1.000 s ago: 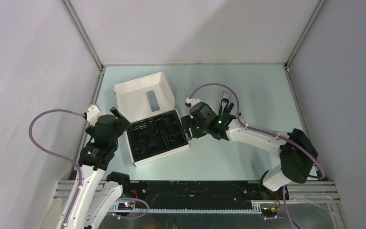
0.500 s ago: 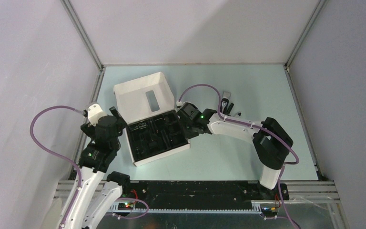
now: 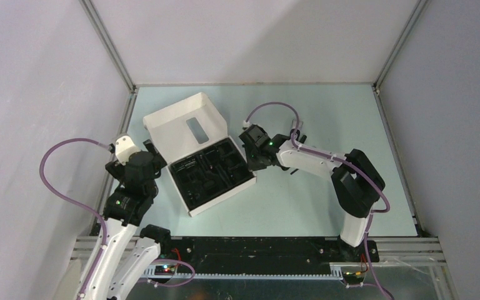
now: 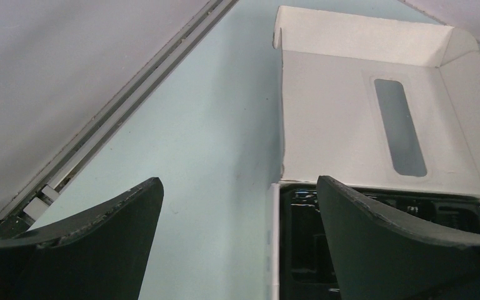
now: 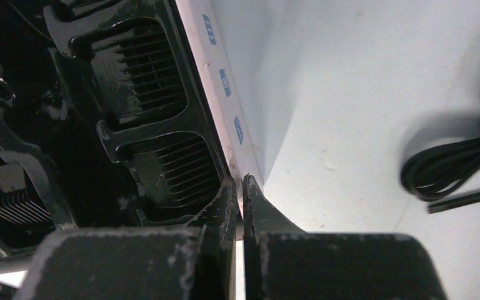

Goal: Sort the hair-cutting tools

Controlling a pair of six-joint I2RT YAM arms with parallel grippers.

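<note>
Nearest, the left gripper (image 4: 239, 186): jaws spread wide with nothing between them, hanging over bare table (image 4: 212, 125) at 9 o'clock of the white box (image 4: 350, 119). The box lies open, its lid flap toward 11 o'clock and the black tray (image 3: 211, 176) exposed.

Farther, the right gripper (image 5: 240, 186): clenched on the box's 3 o'clock side wall, one finger inside the tray and one outside. Ribbed comb attachments (image 5: 155, 81) sit in tray pockets just inside that wall. The black cord (image 5: 451, 165) lies bundled on the table at 3 o'clock of the right gripper, apart from the box.

The pale green table (image 3: 287, 200) carries an open white box (image 3: 184, 125) left of centre. A black cord (image 5: 450, 167) lies right of it.
</note>
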